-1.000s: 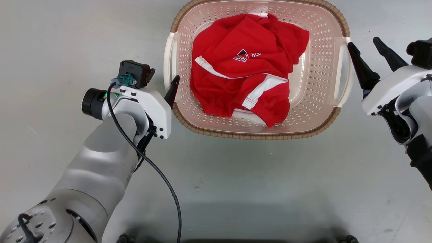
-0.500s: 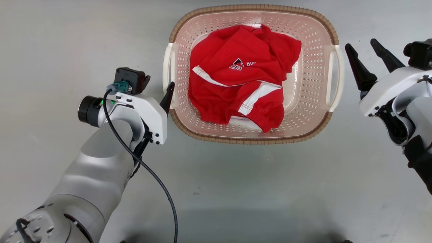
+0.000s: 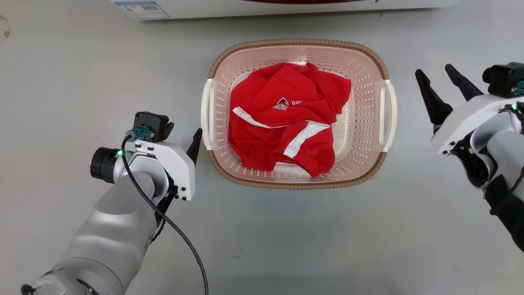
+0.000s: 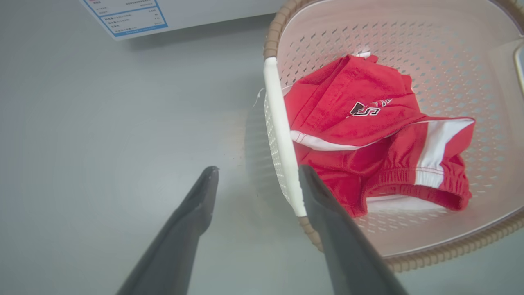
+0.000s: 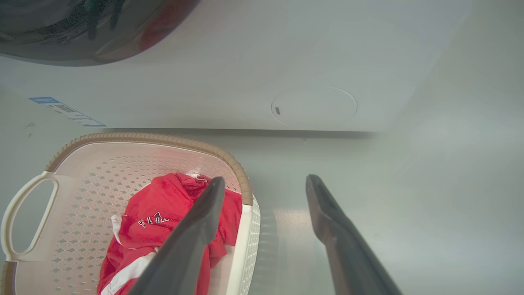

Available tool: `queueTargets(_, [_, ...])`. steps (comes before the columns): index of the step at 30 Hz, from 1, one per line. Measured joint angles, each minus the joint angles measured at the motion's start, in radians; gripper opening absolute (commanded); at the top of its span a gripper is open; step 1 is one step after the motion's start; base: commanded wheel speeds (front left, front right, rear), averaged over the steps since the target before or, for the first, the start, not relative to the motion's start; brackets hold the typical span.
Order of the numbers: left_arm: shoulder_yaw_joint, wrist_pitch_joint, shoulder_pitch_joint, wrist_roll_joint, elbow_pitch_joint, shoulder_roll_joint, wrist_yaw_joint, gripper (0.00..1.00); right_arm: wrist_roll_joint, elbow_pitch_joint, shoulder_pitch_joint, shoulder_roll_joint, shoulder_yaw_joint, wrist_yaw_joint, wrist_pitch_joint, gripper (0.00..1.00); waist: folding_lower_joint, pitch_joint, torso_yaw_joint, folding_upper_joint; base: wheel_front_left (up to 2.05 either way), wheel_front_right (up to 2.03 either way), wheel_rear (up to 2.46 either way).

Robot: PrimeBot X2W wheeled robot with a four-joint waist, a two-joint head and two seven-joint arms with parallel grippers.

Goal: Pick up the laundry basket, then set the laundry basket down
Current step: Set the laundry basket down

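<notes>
Laundry basket (image 3: pixel 364 135) (image 4: pixel 368 41) (image 5: pixel 82 180): sat flat on the grey floor (image 3: pixel 286 237), brown woven-look rim uppermost, a white handle at each side. Held a crumpled red garment (image 3: pixel 282 123) with white stripes and a small printed logo. Stood just in front of a white washing machine (image 3: pixel 286 6), with a blue-bordered label (image 3: pixel 141 9) beyond the basket's far left corner.

Left gripper (image 4: pixel 258 169): hovered just outside the basket's left handle (image 3: pixel 204 110), fingers (image 3: pixel 195 145) spread apart and clamped on nothing. Seen from the left wrist, lined up one dark finger over the near end of that handle and the other over bare floor outside the basket; contact with the handle impossible to judge.

Right gripper (image 3: pixel 433 69) (image 5: pixel 265 178): hung off the basket's right side, near the right handle (image 3: pixel 391 114) but clear of it, fingers parted and empty. Seen from the right wrist, crossed one finger in front of the red garment in the basket and pointed the other at floor beside the basket.

Black cable (image 3: pixel 163 217): ran down the pale left forearm, to the basket's left.
</notes>
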Motion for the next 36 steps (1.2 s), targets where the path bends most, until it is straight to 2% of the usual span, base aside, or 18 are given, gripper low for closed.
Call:
queueTargets(14, [0.014, 0.007, 0.090, -0.036, 0.000, 0.010, 0.001, 1.00, 0.014, 0.035, 0.088, 0.009, 0.001, 0.000, 0.000, 1.00, 0.0000, -0.176, 0.001, 0.0000, 0.00, 0.00, 0.00])
queueTargets(22, [0.041, -0.003, 0.132, -0.028, -0.015, 0.012, 0.002, 1.00, -0.025, -0.014, 0.150, -0.030, -0.028, 0.000, 0.000, 1.00, 0.0000, -0.288, 0.019, 0.0000, 0.00, 0.00, 0.00])
queueTargets(36, [0.254, -0.003, 0.384, 0.145, -0.251, 0.108, 0.092, 1.00, -0.146, -0.200, 0.375, -0.051, -0.145, 0.000, 0.000, 1.00, 0.0000, -0.558, 0.048, 0.0000, 0.00, 0.00, 0.00])
